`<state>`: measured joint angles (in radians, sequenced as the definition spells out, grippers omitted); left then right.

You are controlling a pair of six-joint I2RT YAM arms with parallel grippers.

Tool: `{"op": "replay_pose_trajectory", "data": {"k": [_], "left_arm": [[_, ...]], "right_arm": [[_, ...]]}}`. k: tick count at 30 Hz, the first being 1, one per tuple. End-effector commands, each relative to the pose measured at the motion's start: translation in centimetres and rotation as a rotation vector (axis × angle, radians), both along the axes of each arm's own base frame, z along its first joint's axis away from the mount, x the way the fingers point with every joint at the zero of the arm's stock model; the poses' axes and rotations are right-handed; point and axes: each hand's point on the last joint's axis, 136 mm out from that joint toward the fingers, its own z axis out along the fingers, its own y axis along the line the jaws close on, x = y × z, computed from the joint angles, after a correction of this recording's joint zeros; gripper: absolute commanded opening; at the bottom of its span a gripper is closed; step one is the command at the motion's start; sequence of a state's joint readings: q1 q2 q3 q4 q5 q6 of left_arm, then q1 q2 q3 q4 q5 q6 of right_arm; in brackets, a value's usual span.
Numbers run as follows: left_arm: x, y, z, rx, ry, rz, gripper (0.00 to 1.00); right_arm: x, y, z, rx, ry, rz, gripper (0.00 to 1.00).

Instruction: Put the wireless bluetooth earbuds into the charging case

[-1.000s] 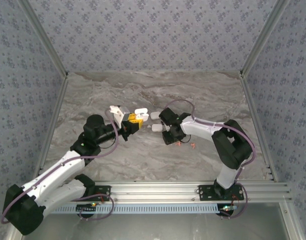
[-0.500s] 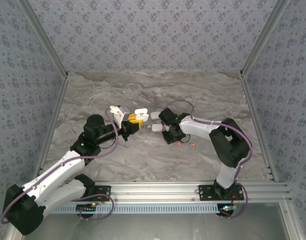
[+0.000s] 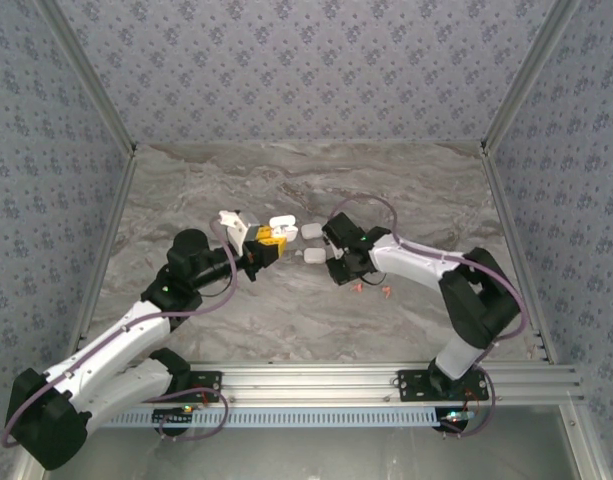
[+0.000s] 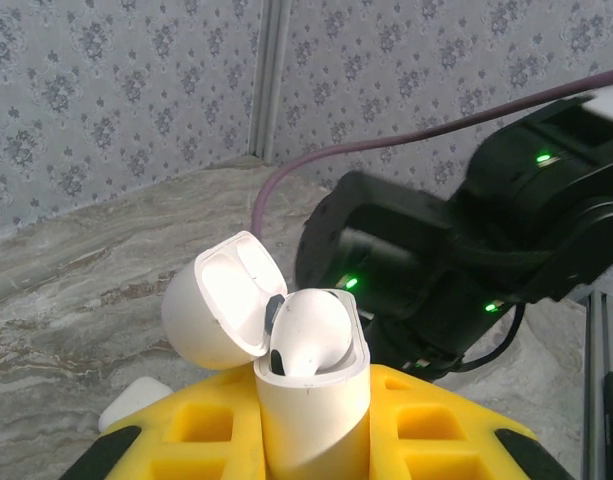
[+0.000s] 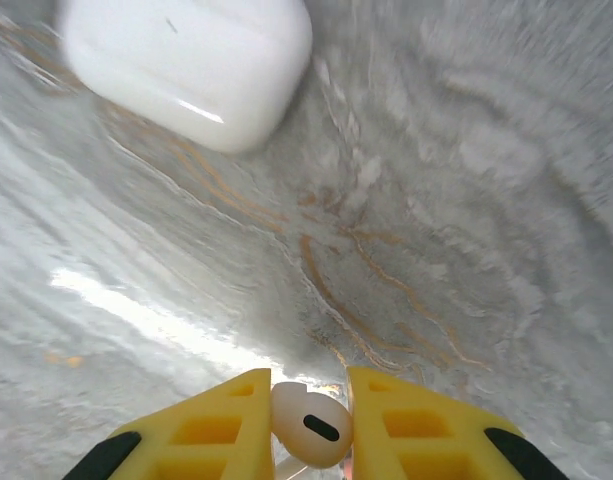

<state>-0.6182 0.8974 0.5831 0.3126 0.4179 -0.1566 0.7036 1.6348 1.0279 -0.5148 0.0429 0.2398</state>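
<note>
My left gripper (image 3: 261, 250) is shut on a white charging case (image 4: 311, 400) that stands upright between its yellow fingers (image 4: 176, 430). The case's lid (image 4: 221, 310) is flipped open to the left. One white earbud (image 4: 311, 335) sits in the case's mouth, its rounded head sticking out. My right gripper (image 3: 338, 268) hangs just above the marble table, a little to the right of the left gripper. Its yellow fingers (image 5: 216, 425) are shut on a second white earbud (image 5: 311, 425). Two orange-red earbuds (image 3: 358, 287) (image 3: 386, 291) lie on the table beside the right gripper.
Two closed white cases (image 3: 281, 225) (image 3: 311, 231) (image 3: 314, 255) lie between the two grippers; one of these cases (image 5: 186, 60) is just ahead of the right fingers. The black right arm (image 4: 466, 250) is close behind the held case. Patterned walls enclose the marble table (image 3: 286, 310).
The right gripper's jaws have closed on the white earbud, and the right arm's elbow has swung out to the right. The left arm and its case have not moved.
</note>
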Motion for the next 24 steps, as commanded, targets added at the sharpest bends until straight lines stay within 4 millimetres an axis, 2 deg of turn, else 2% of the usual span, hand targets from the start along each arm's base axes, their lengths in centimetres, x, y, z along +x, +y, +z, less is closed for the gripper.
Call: {"op": "replay_pose_trajectory", "data": {"k": [1, 7, 11, 16, 20, 24], "left_arm": [[0.4, -0.4, 1.3, -0.062, -0.019, 0.002, 0.00], [1.0, -1.8, 1.3, -0.090, 0.010, -0.046, 0.00], [1.1, -3.0, 1.4, -0.097, 0.029, -0.097, 0.00], [0.8, -4.4, 1.9, -0.114, 0.037, -0.172, 0.00], [0.3, -5.4, 2.1, -0.111, 0.044, -0.228, 0.00], [0.2, -6.0, 2.0, -0.115, 0.054, -0.245, 0.00]], "right_arm": [[0.6, 0.0, 3.5, 0.050, -0.124, 0.029, 0.21], [1.5, -0.7, 11.3, 0.171, -0.363, 0.030, 0.21], [1.4, -0.9, 17.2, 0.267, -0.519, 0.057, 0.21], [0.8, -0.9, 23.5, 0.384, -0.686, 0.100, 0.21], [0.3, -0.3, 27.0, 0.453, -0.760, 0.150, 0.21], [-0.2, 1.0, 28.6, 0.509, -0.791, 0.211, 0.21]]}}
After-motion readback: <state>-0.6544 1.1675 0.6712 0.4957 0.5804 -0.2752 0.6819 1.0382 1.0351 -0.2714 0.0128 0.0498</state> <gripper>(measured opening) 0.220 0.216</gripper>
